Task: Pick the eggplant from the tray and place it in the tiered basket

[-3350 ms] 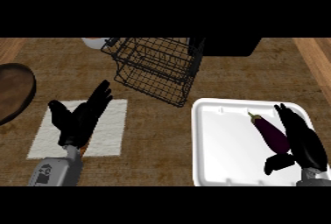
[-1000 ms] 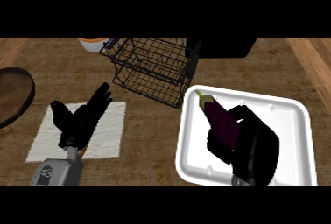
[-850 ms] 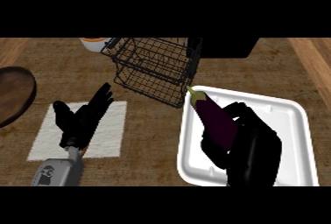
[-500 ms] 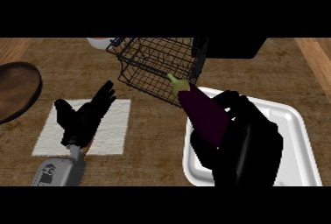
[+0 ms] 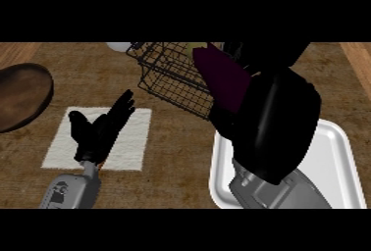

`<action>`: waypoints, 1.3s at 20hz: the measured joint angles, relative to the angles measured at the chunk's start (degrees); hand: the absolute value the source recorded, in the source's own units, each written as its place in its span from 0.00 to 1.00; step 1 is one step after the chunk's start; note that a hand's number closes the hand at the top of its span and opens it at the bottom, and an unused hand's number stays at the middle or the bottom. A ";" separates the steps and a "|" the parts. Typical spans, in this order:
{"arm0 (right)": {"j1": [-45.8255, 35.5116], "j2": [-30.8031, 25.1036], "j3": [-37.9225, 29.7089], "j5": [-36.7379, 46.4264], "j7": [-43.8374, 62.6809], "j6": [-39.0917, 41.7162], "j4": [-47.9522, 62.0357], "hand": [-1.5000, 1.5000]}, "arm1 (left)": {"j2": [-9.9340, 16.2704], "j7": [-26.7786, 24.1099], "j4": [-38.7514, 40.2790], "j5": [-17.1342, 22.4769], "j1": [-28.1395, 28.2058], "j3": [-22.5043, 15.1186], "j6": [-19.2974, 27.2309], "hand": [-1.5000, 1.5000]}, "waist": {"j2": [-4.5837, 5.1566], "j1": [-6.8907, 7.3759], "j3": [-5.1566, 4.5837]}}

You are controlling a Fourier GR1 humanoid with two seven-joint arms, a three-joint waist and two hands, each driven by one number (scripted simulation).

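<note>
- Step in hand: carrying the dark purple eggplant (image 5: 221, 73) over to the black wire tiered basket (image 5: 170, 78); judged past the midpoint, with the release not yet made.
- Doing it well: bring the load above the basket's open top before lowering; keep the long body in line with the opening so neither end catches on the wire rim; uncurl only once the vegetable rests on the mesh.
- Risk, as a judgement: a tip snagging on the basket's near edge, or a release short of the rim sending it down onto the brown worktop (image 5: 181, 142).
- Black right hand (image 5: 279, 122): large in the head view, raised over the white rectangular tray (image 5: 337, 162), fingers curled around the eggplant's lower portion and hiding it.
- Eggplant position: clear of the tray, tilted, upper end projecting up and left beyond the fingers, overlapping the basket's right side in the view; whether above the basket or touching its wire cannot be told.
- Black left hand (image 5: 101, 130): resting over the white cloth mat (image 5: 138, 142) at the view's left, fingers straight and spread, holding nothing.
- Also present: dark brown round plate (image 5: 22, 95) at the left edge.
</note>
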 measured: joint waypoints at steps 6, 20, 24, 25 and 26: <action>-11.91 0.11 -8.91 -3.87 0.10 0.22 11.44 1.00 | -0.65 0.06 0.06 -0.02 -1.16 -0.49 -0.12 0.50 | 0.48 0.89 0.11; -27.76 0.22 -22.07 -10.06 -4.60 -12.18 41.33 1.00 | -0.94 0.36 -0.26 -0.05 -2.24 -0.87 -0.66 0.50 | 1.49 2.26 0.28; -27.74 0.28 -25.55 -13.83 -8.45 -21.97 43.77 0.00 | -1.52 0.41 0.57 -0.39 -3.33 -1.02 -0.21 0.50 | 1.96 2.82 0.34; -27.81 0.29 -26.20 -14.89 -9.61 -24.41 45.20 0.00 | -1.68 0.47 0.48 -0.49 -3.52 -1.29 -0.23 0.50 | 2.08 3.15 0.35; -28.24 0.32 -26.64 -16.21 -10.67 -26.74 46.56 0.00 | -1.87 0.48 0.66 -0.57 -3.90 -1.40 -0.18 0.50 | 2.17 3.36 0.35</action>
